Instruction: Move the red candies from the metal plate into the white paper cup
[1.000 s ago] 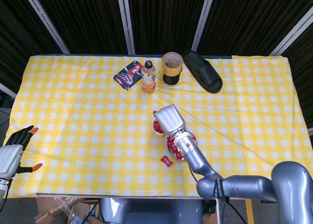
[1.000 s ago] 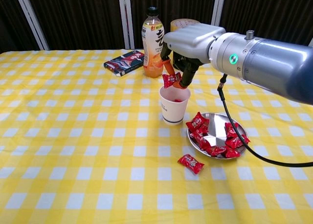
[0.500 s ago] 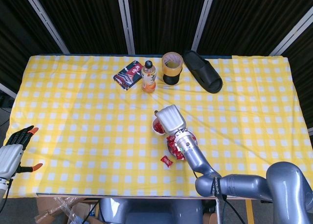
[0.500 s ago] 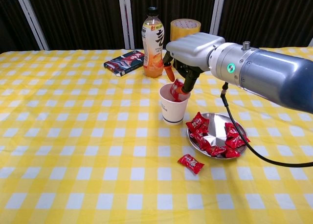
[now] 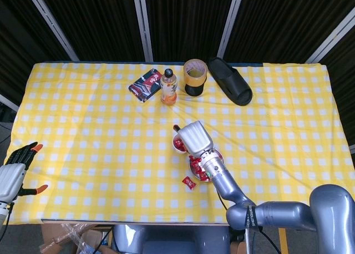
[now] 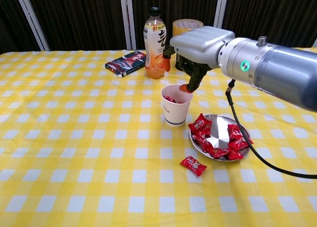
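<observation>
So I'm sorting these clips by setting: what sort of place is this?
Probably a lab or studio bench staged for robot trials, not a home: dark curtains behind metal poles, a yellow checked tablecloth and unrelated props together, such as a black slipper beside a tape roll.

The paper cup [image 6: 176, 104] sits mid-table with candy inside it, and the metal plate [image 6: 220, 123] with its pile of candies [image 6: 214, 140] is just to its right and a bit nearer. One loose candy [image 6: 193, 165] lies on the table [image 6: 74, 152] near the plate's near-left edge (apart from it). Along the far side, left to right: a flat packet [image 6: 125, 63], a bottle [image 6: 154, 43], a tape roll [image 6: 187, 25], then a slipper [image 5: 229, 80]; the right hand [image 6: 195, 48] hangs above the cup and the left hand [image 5: 12, 176] is off the near-left corner.
</observation>
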Robot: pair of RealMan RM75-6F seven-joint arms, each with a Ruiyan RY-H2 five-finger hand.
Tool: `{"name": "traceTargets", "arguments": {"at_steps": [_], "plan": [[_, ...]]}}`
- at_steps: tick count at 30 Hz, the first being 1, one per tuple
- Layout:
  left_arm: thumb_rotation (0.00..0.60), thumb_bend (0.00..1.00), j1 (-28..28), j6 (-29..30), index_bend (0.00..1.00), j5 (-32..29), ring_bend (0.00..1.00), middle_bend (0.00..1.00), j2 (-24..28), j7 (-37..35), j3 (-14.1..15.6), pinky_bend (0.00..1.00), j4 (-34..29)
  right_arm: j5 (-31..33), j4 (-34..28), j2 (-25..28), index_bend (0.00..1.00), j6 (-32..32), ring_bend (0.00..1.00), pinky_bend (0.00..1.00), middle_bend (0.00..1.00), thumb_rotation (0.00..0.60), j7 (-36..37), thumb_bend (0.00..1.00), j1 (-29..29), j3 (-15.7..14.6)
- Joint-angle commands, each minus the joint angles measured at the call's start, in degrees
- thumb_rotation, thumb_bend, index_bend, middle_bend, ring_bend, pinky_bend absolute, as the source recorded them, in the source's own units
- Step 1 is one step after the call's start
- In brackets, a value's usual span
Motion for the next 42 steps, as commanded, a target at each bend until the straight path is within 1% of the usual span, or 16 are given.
{"name": "traceTargets", "arguments": {"at_steps": [1,4,6,10,14,18,20,24,29,35,42], "plan": [[0.6,0.05,0.05,0.12,0.0,0.06,0.0,0.0,-0.04,0.02,0.01,0.0,0.06,-4.4,-5.13,3.8,0.36,2.1,0.88,0.99,0.78,0.6,0.32,0.37,-1.99,-1.96],[0.6,0.05,0.1,0.26,0.0,0.12,0.0,0.0,-0.08,0.22,0.02,0.0,0.04,-8.34,-9.22,6.72,0.36,3.07,0.88,0.99,0.78,0.6,0.73,0.37,-3.58,-4.1],[0.6,0.05,0.12,0.31,0.0,0.14,0.0,0.0,-0.16,0.46,0.05,0.0,-0.01,-11.47,-12.47,8.92,0.36,3.44,0.88,0.99,0.78,0.6,0.81,0.37,-4.89,-6.35],[0.6,0.05,0.19,0.48,0.0,0.05,0.0,0.0,-0.3,0.93,0.02,0.0,-0.08,-15.93,-16.26,10.74,0.36,3.65,0.88,0.99,0.78,0.6,0.66,0.37,-6.71,-9.95],[0.6,0.05,0.32,0.54,0.0,-0.38,0.0,0.0,-0.39,1.29,-0.03,0.0,-0.34,-19.33,-17.65,10.1,0.34,3.11,0.88,0.99,0.78,0.6,-0.47,0.37,-8.2,-13.54],[0.6,0.05,0.48,0.91,0.0,-0.32,0.0,0.0,-0.51,1.97,0.0,0.0,-0.41,-18.78,-16.06,7.28,0.28,2.11,0.88,0.99,0.78,0.6,-2.25,0.37,-9.33,-15.08],[0.6,0.05,0.6,1.22,0.0,-0.51,0.0,0.0,-0.67,1.97,-0.18,0.0,-0.33,-17.33,-15.24,5.65,0.27,1.62,0.88,0.99,0.78,0.6,-3.67,0.37,-9.66,-15.22],[0.6,0.05,0.75,1.31,0.0,-1.76,0.0,0.0,-0.81,1.4,-0.76,0.0,-0.09,-15.14,-12.47,2.21,0.26,1.17,0.88,0.99,0.78,0.6,-5.82,0.36,-10.08,-14.73],[0.6,0.05,0.97,1.74,0.0,-2.1,0.0,0.0,-0.81,1.04,-1.07,0.0,-0.06,-12.85,-8.76,-0.59,0.26,0.61,0.88,0.99,0.78,0.6,-6.66,0.35,-10.53,-13.77],[0.6,0.05,1.13,1.97,0.0,-2.46,0.0,0.0,-0.87,0.92,-1.31,0.0,-0.01,-9.63,-5.86,-2.04,0.26,-0.94,0.88,0.99,0.78,0.6,-6.68,0.35,-10.89,-13.12],[0.6,0.05,1.03,1.77,0.0,-2.63,0.0,0.0,-0.99,1.14,-1.47,0.0,0.03,-9.87,-6.05,-2.42,0.26,-2.18,0.88,0.99,0.78,0.6,-6.13,0.33,-11.0,-13.19]]}}
